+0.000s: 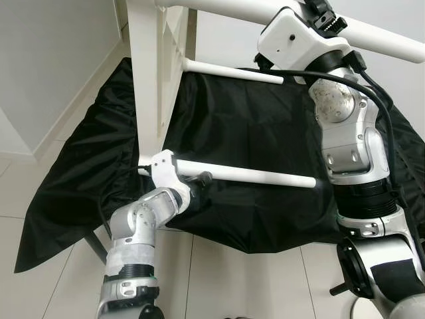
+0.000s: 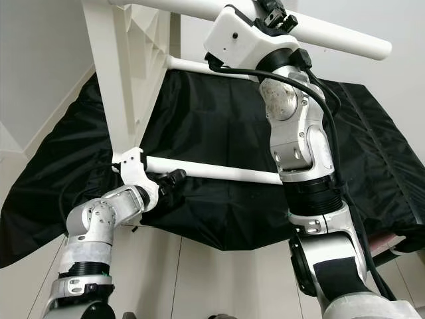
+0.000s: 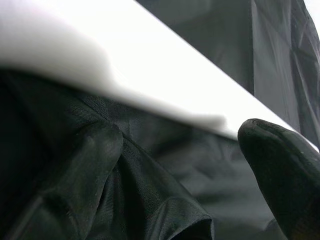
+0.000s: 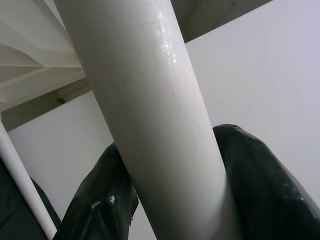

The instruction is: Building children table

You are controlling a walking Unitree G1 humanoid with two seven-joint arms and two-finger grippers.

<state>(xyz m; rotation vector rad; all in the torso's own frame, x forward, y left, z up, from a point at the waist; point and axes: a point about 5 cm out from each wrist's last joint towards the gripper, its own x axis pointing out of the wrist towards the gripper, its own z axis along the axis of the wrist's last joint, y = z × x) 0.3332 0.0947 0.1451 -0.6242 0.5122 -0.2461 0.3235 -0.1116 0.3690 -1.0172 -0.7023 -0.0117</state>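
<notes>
Broadly, we find a black cloth [image 1: 265, 133] spread over a table on a pale tiled floor [image 1: 252, 279], with a white wall [image 1: 53, 53] at the robot's left. Standing on the cloth at the left is a white table frame [image 1: 149, 73], set upright on its side so that its flat panel rises out of the head views.

From this frame we count three white round legs, all with their long axes running roughly level from the frame toward the robot's right. The thick top leg [image 1: 385, 36] slopes slightly downward to the right and crosses the upper edge of the head views. The thinner middle leg [image 1: 232, 71] projects from the frame and ends free just left of the right arm. The lower leg [image 1: 259, 175] points rightward, its free end near the right forearm and above the cloth.

We observe the right gripper [image 4: 170, 200] raised high and clenched round the top leg, one black finger [image 4: 265, 185] on either side, pressed against it. The left gripper [image 2: 171, 181] sits low at the frame end of the lower leg. In the left wrist view one fingertip [image 3: 280, 160] lies just beside that leg; we cannot tell whether the fingers grasp it.
</notes>
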